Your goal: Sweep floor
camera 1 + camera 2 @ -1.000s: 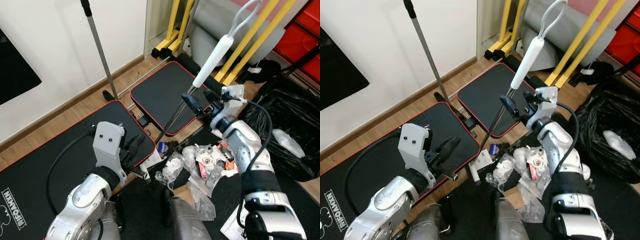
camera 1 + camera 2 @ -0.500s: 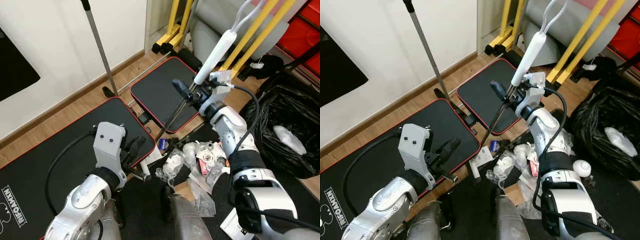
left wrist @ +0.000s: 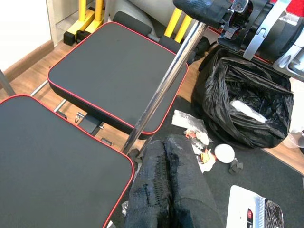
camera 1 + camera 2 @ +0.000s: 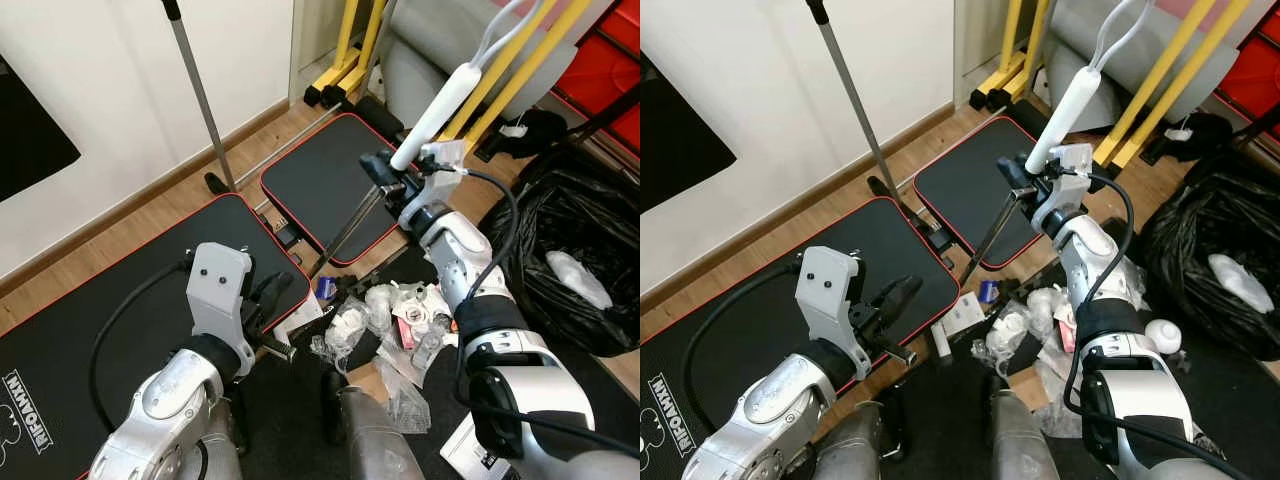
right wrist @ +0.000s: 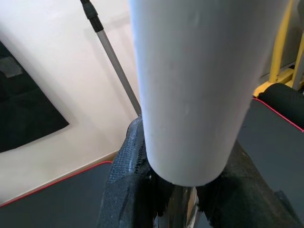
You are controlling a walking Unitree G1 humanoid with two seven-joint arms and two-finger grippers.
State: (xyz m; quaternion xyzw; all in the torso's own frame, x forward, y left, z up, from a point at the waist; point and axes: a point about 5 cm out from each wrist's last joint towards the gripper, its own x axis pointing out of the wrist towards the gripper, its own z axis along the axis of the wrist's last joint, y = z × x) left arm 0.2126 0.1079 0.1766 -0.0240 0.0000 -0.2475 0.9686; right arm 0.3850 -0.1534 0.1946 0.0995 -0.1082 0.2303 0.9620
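A broom with a metal pole [image 4: 350, 225] and a white grip [image 4: 440, 110] leans over the black padded boards. My right gripper [image 4: 387, 180] is shut on the pole just under the white grip [image 5: 190, 85], one black finger [image 5: 124, 183] on each side. The pole's lower end runs down to the near board's corner, beside a pile of crumpled plastic and wrappers [image 4: 400, 320] on the floor; its head is hidden there. My left gripper [image 4: 268, 300] hovers low over a board's edge, and its fingers [image 3: 168, 190] are shut together on nothing.
A black rubbish bag [image 4: 580, 250] lies open at the right. Two black padded boards with red edging [image 4: 325, 185] stand raised above the wooden floor. A second pole [image 4: 200, 95] leans on the white wall. Yellow frame legs [image 4: 345, 55] stand at the back.
My right gripper has shifted slightly left at the broom pole, and its open fingers have shut on it under the white grip. The left arm has kept still.
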